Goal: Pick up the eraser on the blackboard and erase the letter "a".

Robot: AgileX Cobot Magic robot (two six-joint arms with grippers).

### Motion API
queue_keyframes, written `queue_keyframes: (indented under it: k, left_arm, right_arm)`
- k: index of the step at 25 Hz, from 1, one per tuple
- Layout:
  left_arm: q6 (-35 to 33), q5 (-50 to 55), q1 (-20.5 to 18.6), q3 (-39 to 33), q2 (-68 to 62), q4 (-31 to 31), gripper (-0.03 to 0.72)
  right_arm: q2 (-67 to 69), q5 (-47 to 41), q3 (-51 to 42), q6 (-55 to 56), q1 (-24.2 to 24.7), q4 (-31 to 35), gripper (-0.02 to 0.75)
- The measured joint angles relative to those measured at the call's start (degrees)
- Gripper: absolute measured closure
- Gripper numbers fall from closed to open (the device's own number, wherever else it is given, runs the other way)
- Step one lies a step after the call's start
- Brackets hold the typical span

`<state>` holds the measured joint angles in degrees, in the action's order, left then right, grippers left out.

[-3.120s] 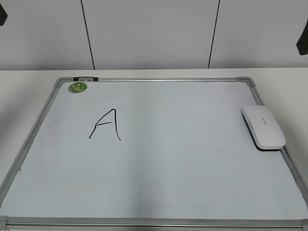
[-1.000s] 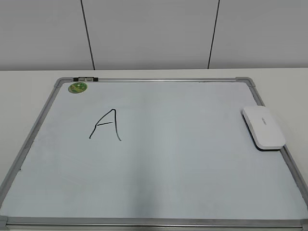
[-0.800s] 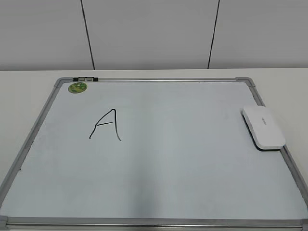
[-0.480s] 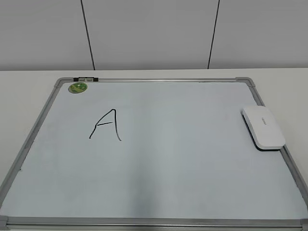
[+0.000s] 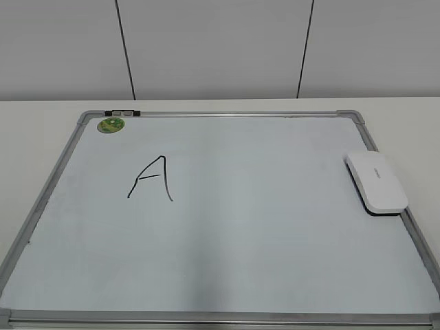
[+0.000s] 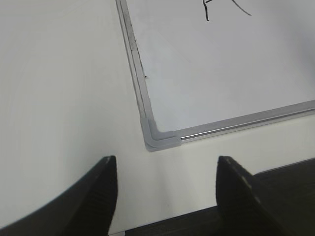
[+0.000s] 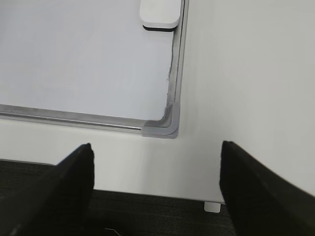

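The blackboard (image 5: 275, 227) is a white board with a silver frame, lying flat on the table. The white eraser (image 5: 376, 182) lies at its right edge, partly over the frame; its near end shows in the right wrist view (image 7: 158, 12). A large angular capital "A" (image 5: 151, 179) is drawn left of centre. No small lowercase letter "a" shows anywhere. My left gripper (image 6: 165, 169) is open and empty over bare table near the board's near-left corner (image 6: 160, 138). My right gripper (image 7: 156, 157) is open and empty near the near-right corner (image 7: 165, 129). Neither gripper shows in the exterior view.
A round green sticker (image 5: 111, 124) sits at the board's far-left corner, beside a small clip on the frame (image 5: 122, 112). The cream table (image 5: 399, 110) surrounds the board. Its front edge and dark floor (image 7: 147, 211) show under both grippers.
Dark arm parts seen at the top corners of the exterior view 3.1 s ago have left the frame. The eraser, board and capital "A" have not moved.
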<state>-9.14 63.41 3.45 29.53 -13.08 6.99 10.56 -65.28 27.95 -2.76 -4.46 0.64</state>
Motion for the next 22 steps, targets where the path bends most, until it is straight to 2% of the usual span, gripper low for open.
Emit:
queue_keyframes:
  k: [9,22]
  left_arm:
    - [0.00,-0.23,0.00,-0.11,0.63,-0.09,0.224]
    - [0.00,-0.12,-2.09,-0.19,12.52,-0.12,0.225]
  right_arm:
    - [0.00,0.11,0.00,0.00,0.00,0.03,0.150]
    - [-9.48,0.09,0.00,0.00,2.40,0.03,0.151]
